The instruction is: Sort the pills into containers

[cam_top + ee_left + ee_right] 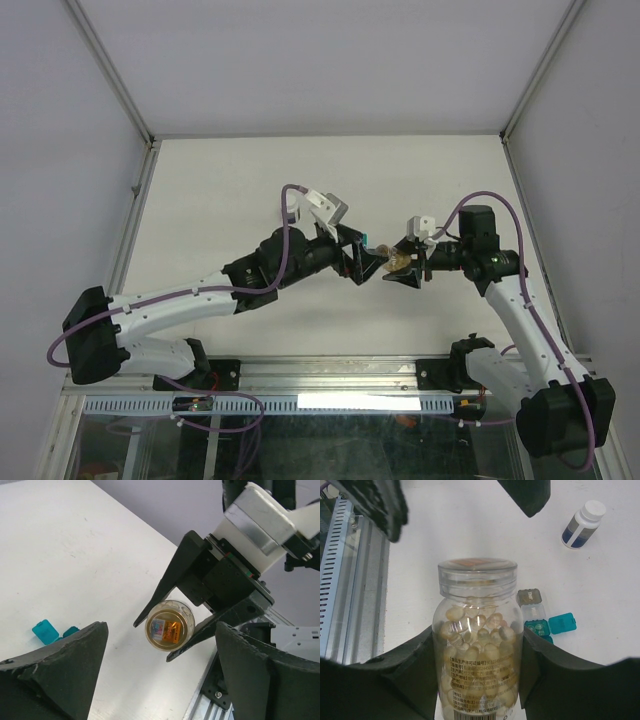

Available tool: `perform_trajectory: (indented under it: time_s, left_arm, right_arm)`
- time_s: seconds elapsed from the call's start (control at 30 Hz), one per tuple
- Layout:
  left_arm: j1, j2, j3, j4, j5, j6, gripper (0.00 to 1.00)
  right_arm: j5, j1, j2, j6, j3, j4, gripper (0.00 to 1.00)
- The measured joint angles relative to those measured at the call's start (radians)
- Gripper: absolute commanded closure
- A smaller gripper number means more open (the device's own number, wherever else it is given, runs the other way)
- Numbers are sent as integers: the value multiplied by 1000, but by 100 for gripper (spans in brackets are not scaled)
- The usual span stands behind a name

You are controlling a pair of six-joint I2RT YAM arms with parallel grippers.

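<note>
Two jaws of my right gripper (405,270) are clamping the pill bottle (477,650), its lid (476,572) facing my left gripper (160,680), whose jaws are standing apart and empty. I'm thinking of centring them squarely on the lid before twisting; the teal container (562,623) and grey container (529,597) are lying at the bottle's ten o'clock.

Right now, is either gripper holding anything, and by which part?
The right gripper holds the clear pill bottle by its body, below the lid. The left gripper is open near the lid, holding nothing.
</note>
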Motion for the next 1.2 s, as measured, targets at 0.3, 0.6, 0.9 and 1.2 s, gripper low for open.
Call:
perform_trajectory:
  time_s: [0.3, 0.6, 0.9, 1.2]
  left_arm:
    - [62, -87, -143, 172, 128, -6, 1]
    - [186, -108, -288, 387, 281, -153, 1]
    - [190, -82, -288, 427, 322, -192, 1]
    - [190, -81, -288, 426, 322, -199, 1]
  right_arm:
    - [2, -7, 4, 0, 0, 0, 100]
    - [2, -8, 4, 0, 0, 0, 100]
    - [1, -9, 4, 0, 0, 0, 100]
    - [1, -9, 4, 0, 0, 0, 100]
